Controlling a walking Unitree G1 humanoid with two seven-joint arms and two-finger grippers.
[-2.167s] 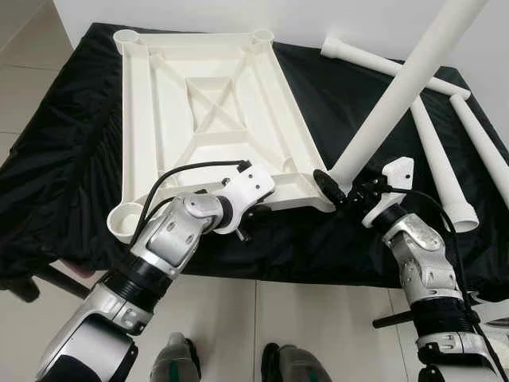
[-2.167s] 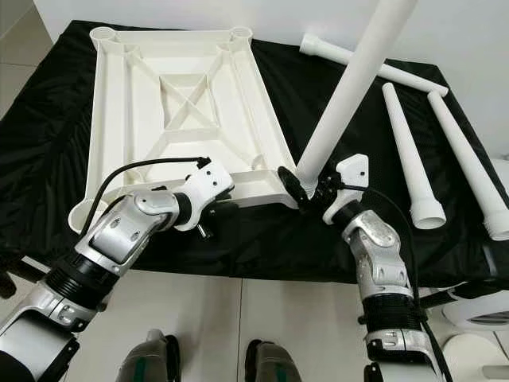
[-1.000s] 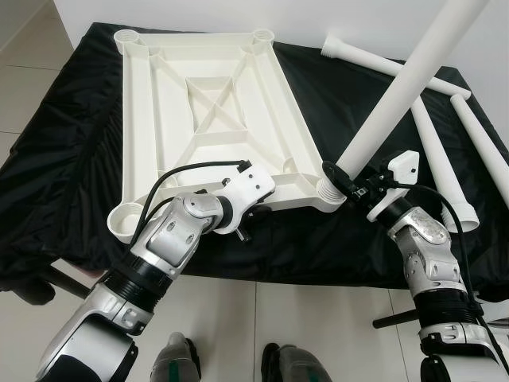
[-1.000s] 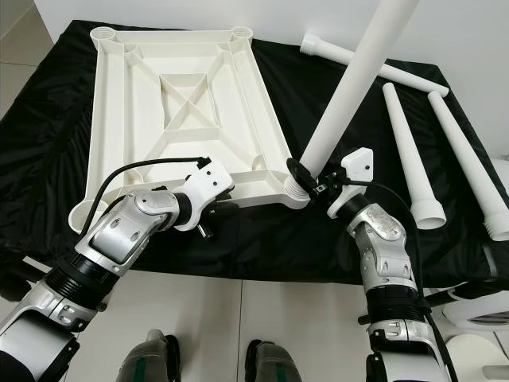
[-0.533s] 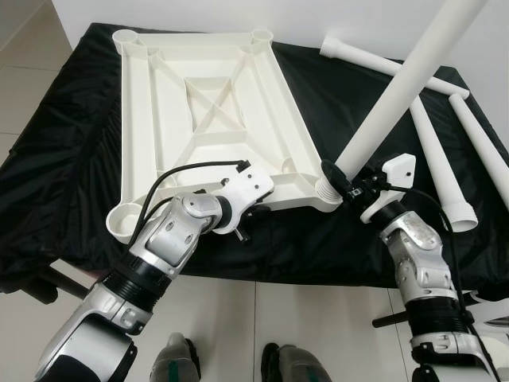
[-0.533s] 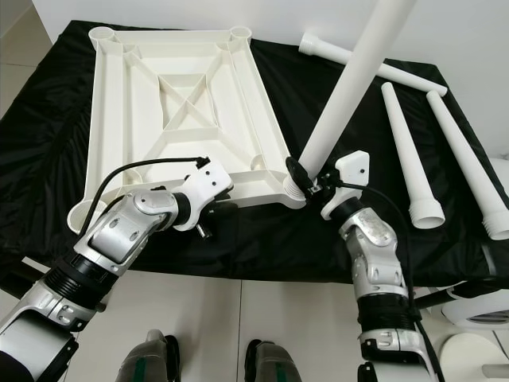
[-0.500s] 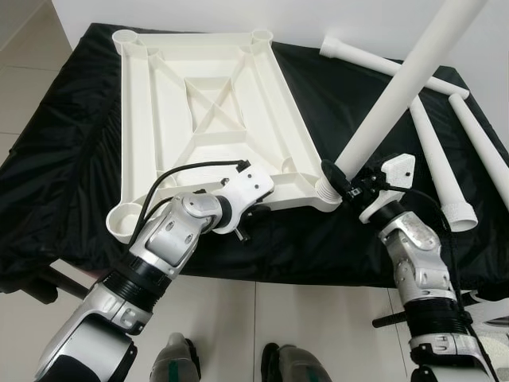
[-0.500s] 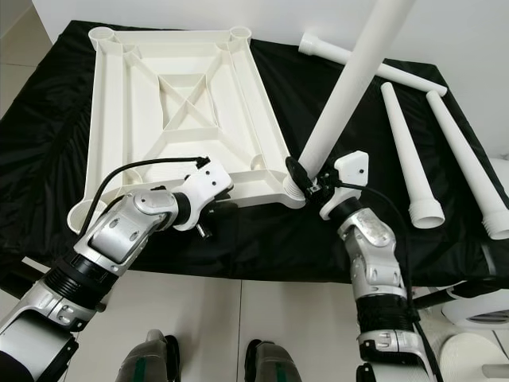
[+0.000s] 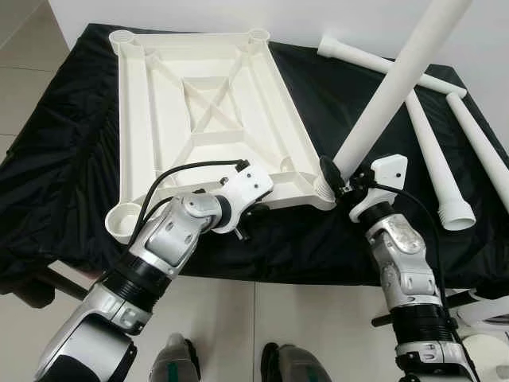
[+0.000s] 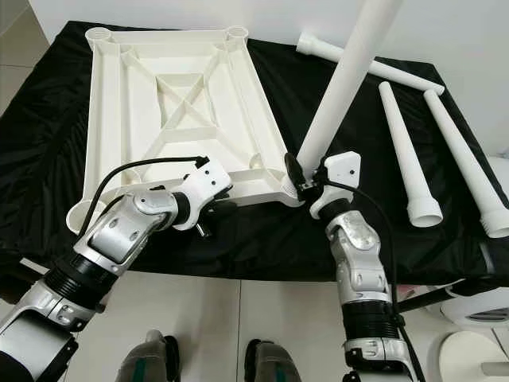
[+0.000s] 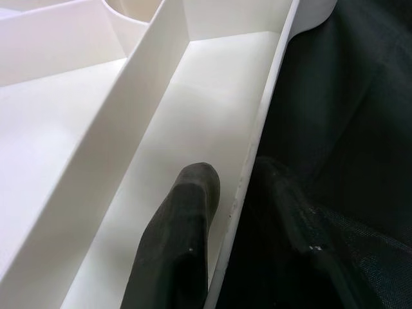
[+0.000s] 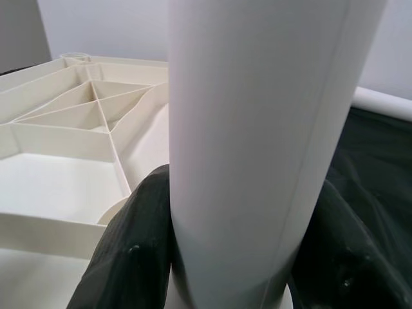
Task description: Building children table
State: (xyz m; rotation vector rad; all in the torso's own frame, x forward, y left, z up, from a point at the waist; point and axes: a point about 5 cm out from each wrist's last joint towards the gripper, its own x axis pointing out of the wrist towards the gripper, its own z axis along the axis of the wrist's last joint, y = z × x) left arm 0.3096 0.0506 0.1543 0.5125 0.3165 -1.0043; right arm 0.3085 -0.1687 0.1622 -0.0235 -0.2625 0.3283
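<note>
Inverted white plastic ribbed tabletop (image 9: 207,119) lying on the black-draped counter (image 9: 64,159), long axis running near to far. Near edge of tabletop sitting close to the counter's near edge, with only a narrow strip of black cloth before the drop to the tiled floor (image 9: 238,326). Broad bare cloth to the left of the tabletop. On the right, three loose white tapered plastic legs (image 9: 433,159) lying side by side well apart from the tabletop, one crossing at the far end; room between them and the tabletop is partly taken by the held leg.

Left gripper (image 9: 253,213) at the tabletop's near edge, fingers narrowed on the near rim: left wrist view shows one black finger (image 11: 180,244) inside the rim channel and the other outside against the cloth, the rim wall between them.

Right gripper (image 10: 301,180) clamped on the base of a long white cylindrical plastic leg (image 10: 346,79), which stands tilted up and to the far right, its lower end set at the tabletop's near right corner socket (image 9: 322,187). Right wrist view shows both fingers (image 12: 138,238) pressed to either side of the leg.

Against the frame half a second back: right forearm shifted leftward and closer to the corner, leg standing slightly steeper; leg base remains at the same socket. Left gripper and tabletop unchanged.
</note>
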